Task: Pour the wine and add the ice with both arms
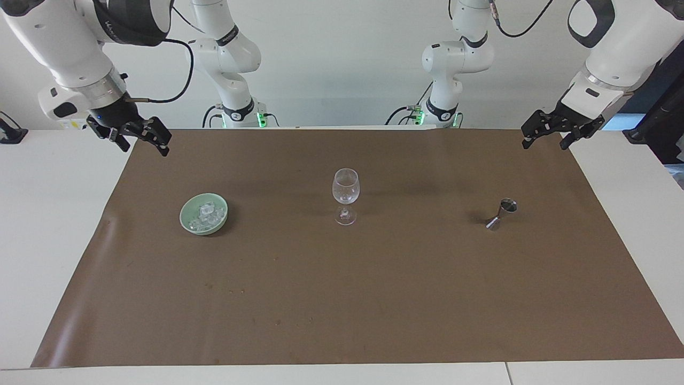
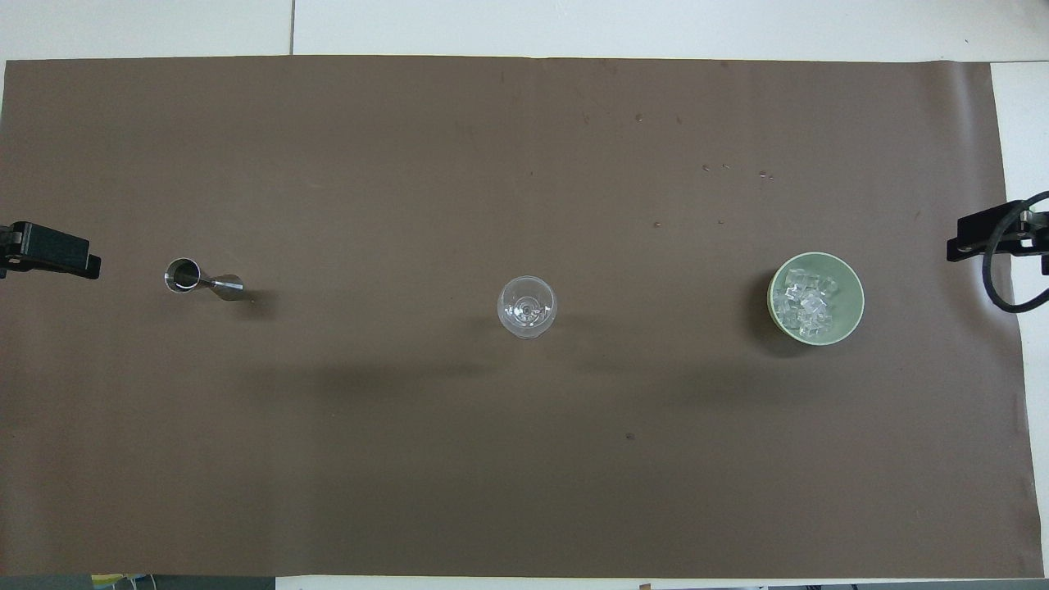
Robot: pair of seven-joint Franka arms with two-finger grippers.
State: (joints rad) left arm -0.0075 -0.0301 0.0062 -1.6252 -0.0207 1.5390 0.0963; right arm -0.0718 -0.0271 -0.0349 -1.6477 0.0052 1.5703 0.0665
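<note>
An empty stemmed wine glass stands upright at the middle of the brown mat. Toward the right arm's end sits a pale green bowl holding several clear ice cubes. A small steel jigger stands toward the left arm's end; wine is out of view. My right gripper hangs open over the middle of the mat's right edge, holding nothing. At the middle of the left edge my left gripper also hangs open with nothing in it. Both arms wait.
The brown mat covers most of the white table. A few small specks and drops lie on the mat farther from the robots than the bowl. Black cables hang from both arms.
</note>
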